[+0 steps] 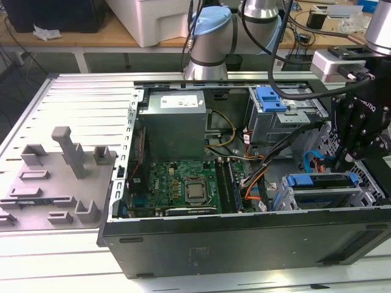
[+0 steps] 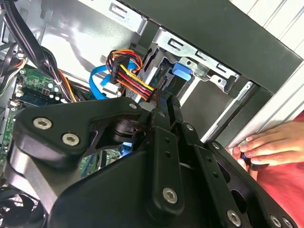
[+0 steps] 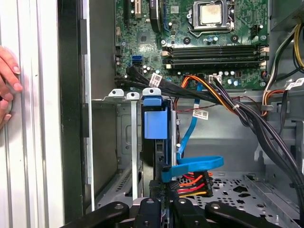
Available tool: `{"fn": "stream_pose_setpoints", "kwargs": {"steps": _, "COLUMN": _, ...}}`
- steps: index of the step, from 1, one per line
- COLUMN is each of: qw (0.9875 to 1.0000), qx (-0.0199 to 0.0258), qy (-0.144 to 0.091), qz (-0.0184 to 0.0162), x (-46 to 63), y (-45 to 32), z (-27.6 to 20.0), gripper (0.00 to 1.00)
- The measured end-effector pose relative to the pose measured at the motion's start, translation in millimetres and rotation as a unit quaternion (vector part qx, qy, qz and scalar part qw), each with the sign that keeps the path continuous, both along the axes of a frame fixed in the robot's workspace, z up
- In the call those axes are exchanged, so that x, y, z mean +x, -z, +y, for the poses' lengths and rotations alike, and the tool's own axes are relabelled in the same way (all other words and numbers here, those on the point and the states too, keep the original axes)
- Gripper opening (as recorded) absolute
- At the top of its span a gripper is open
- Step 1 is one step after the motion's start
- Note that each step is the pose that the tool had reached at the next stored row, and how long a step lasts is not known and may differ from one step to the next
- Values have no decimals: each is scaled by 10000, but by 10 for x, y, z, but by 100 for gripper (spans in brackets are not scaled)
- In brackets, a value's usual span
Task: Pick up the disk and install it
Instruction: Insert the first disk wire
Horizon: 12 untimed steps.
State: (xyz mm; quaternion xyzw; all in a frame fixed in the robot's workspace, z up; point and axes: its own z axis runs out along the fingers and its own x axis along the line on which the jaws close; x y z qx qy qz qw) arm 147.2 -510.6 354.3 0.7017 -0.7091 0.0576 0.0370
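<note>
The disk (image 1: 322, 196) lies in the drive bay at the front corner of the open computer case, on the exterior view's right, its blue carrier bracket (image 1: 317, 180) along the top. In the first wrist view the disk's blue bracket (image 3: 155, 118) stands inside the silver bay cage (image 3: 124, 142). My black gripper (image 1: 341, 162) hangs just above the disk's far end, fingers closed on something thin between them. In both wrist views the gripper (image 2: 164, 100) (image 3: 162, 205) points at the disk's cable end, beside the red-yellow power plug (image 3: 192, 184) and the blue data cable (image 3: 192, 167).
A person's hand (image 2: 268, 145) (image 3: 7, 80) is over the slatted table beside the case. A second silver cage with a blue clip (image 1: 272, 97) sits behind, the grey power supply (image 1: 174, 125) and green motherboard (image 1: 183, 183) beside it. Cable bundles (image 3: 266, 128) cross the case floor.
</note>
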Motion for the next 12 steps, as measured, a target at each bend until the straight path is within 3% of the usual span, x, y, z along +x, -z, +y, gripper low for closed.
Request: {"fn": "stream_pose_setpoints", "kwargs": {"steps": 12, "qw": 10000, "qx": 0, "qy": 0, "qz": 0, "x": 2, "y": 40, "z": 0, "gripper": 16}}
